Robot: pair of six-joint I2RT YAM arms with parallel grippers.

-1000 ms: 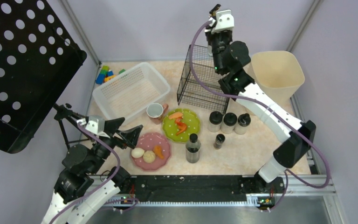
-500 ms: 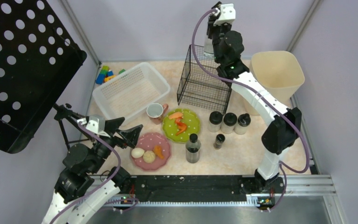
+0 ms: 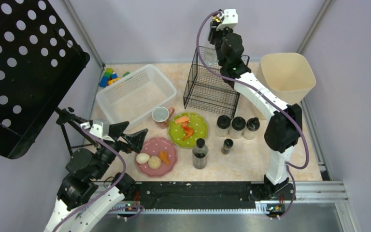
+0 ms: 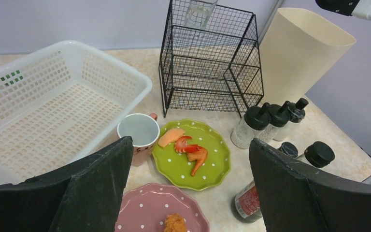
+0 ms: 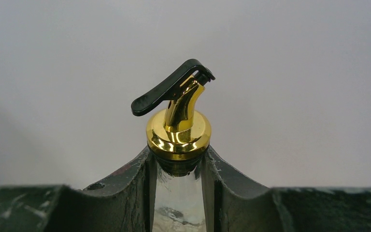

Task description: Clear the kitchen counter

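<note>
Gold spout [image 5: 178,130] just seen from overhead, glass bottle [image 5: 178,205] tight in right tool [image 5: 178,166]; left tool [image 4: 189,147] gaping, empty.

Green plate [image 4: 218,162] of orange food [image 4: 195,157] — beside mug [image 4: 138,131], wire rack [image 4: 207,82]

Right gripper [image 5: 178,188], clamped on bottle [image 5: 178,137], swung left, away from bin [image 3: 287,77]; now over rack's [image 3: 210,92] far-left corner, bottle at rack's top. Elbow [image 3: 281,131] drawn in from counter's [image 3: 251,159] right edge, lower link now near upright.
</note>
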